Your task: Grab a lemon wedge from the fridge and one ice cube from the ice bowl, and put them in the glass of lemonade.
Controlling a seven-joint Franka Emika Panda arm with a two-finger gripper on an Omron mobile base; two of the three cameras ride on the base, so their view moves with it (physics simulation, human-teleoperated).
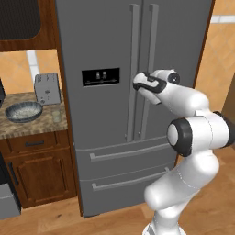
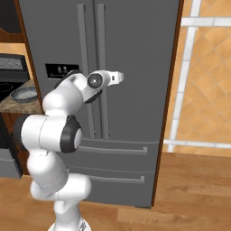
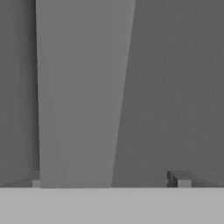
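Facing the fridge [image 1: 105, 46] head-on, the claw [image 3: 109, 183] has a vertical door handle [image 3: 81, 92] standing between its spread tips, so it looks open, just needing to close in.

A grey toaster [image 1: 47, 88] stands on the speckled counter [image 1: 27, 126].

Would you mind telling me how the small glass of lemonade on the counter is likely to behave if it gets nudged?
The glass of lemonade looks small and upright, so it would probably slide or tip easily. It appears clear, so likely fragile, and a tip would likely spill the drink. It stands near the ice bowl, which a careless push might strike.
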